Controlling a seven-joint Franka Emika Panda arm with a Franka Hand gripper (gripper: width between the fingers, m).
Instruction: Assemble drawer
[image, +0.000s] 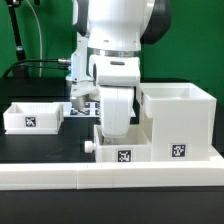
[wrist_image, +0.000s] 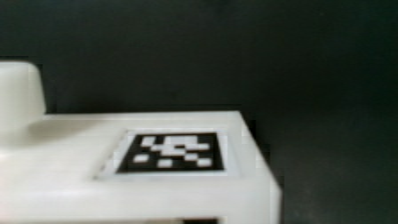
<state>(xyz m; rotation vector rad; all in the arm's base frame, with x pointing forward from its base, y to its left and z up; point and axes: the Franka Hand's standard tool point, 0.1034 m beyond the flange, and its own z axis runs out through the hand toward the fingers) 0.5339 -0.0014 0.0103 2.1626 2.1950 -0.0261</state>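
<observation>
- gripper (image: 116, 128) hangs low over the near tray (image: 122, 152), which sits directly beneath the jaws; their opening is hidden, so any grasp cannot be told.
- shell (image: 180, 122) stands just beside the jaws, on the exterior view's right.
- second tray (image: 30, 115) lies well apart, on the opposite side.

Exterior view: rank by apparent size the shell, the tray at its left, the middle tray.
1. shell
2-3. tray at the exterior view's left, middle tray: alike; the latter is nearer and partly hidden by the arm, so unranked.

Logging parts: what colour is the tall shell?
White shell, black-and-white tag; exterior view shows it best.
</observation>
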